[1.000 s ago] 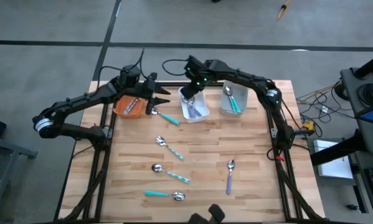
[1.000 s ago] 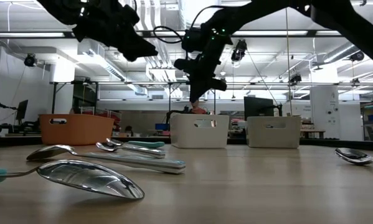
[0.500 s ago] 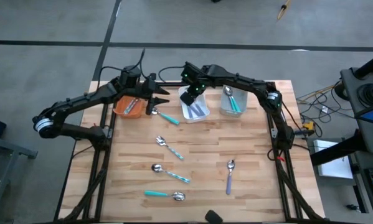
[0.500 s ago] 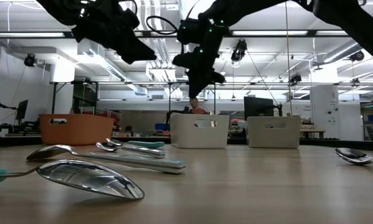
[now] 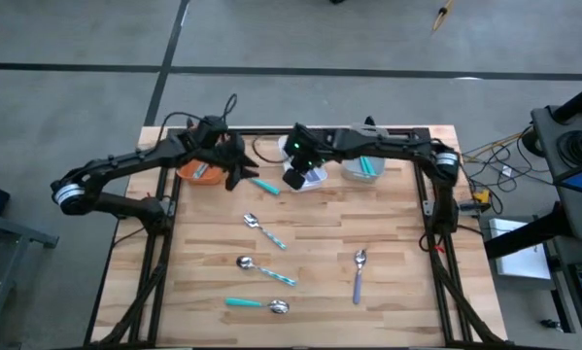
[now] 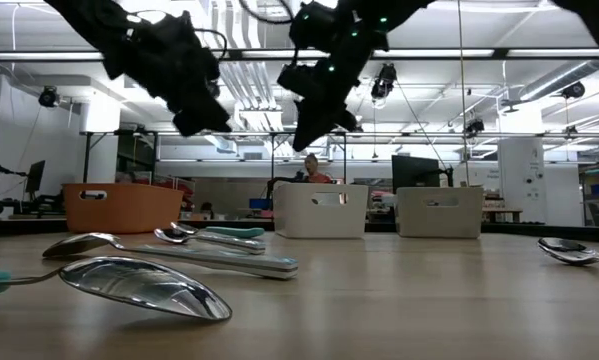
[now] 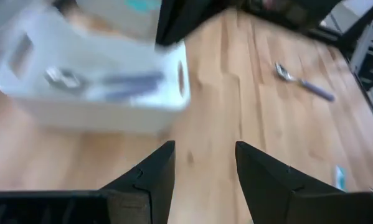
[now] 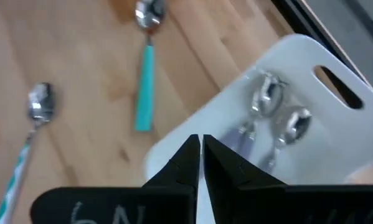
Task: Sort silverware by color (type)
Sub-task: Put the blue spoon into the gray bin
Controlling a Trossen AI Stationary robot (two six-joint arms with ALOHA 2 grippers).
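Observation:
The white bin (image 5: pixel 308 175) holds lavender-handled spoons (image 8: pixel 279 134), the grey bin (image 5: pixel 364 165) two teal pieces, and the orange bin (image 5: pixel 201 168) a striped one. A teal spoon (image 5: pixel 258 182) lies flat on the table by the white bin. Two striped spoons (image 5: pixel 264 231) (image 5: pixel 267 271), another teal spoon (image 5: pixel 256 304) and a purple spoon (image 5: pixel 359 274) lie farther toward the near edge. My left gripper (image 5: pixel 234 169) (image 7: pixel 205 180) hovers open between the orange and white bins. My right gripper (image 5: pixel 294 176) (image 8: pixel 200 158) is shut and empty above the white bin's left near corner.
The three bins stand in a row along the far edge, and both arms crowd together there. A black cable (image 5: pixel 267 146) loops behind the bins. The table's middle and near half carry only the scattered spoons. A person shows far off in the room (image 6: pixel 310 167).
My right gripper has drawn back from over the white bin toward the near edge and its left corner. My left gripper has tipped downward and dropped a little toward the near edge. The silverware on the table has kept its place.

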